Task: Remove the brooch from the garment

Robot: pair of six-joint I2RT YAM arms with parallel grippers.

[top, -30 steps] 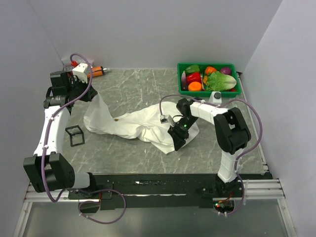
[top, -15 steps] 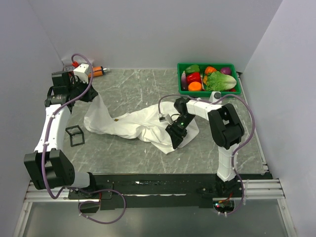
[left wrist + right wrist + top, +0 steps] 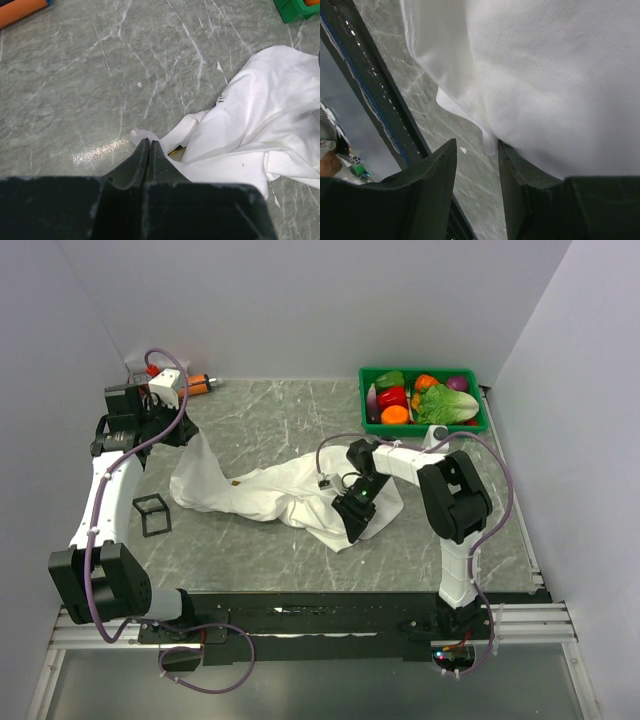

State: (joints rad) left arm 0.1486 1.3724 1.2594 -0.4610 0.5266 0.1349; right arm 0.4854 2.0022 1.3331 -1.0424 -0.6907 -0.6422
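Right wrist shifted slightly toward 9 o'clock, jaws narrowing; left arm unchanged. Judged: cloth is being secured, pin untouched.
Top: brooch, a gold speck on the shirt, sits at 9 o'clock of the right gripper, well apart, and at 4 o'clock of the left gripper.
Left wrist: fingers clamped on a shirt corner.
Right wrist: jaws apart, a shirt fold dipping between them; brooch unseen.

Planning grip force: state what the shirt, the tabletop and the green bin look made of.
Shirt: soft white knit cloth, matte; fine weave, limp folds.
Tabletop: grey-green marble look, pale veins, slight sheen; maybe laminate.
Green bin: probably moulded plastic, smooth.
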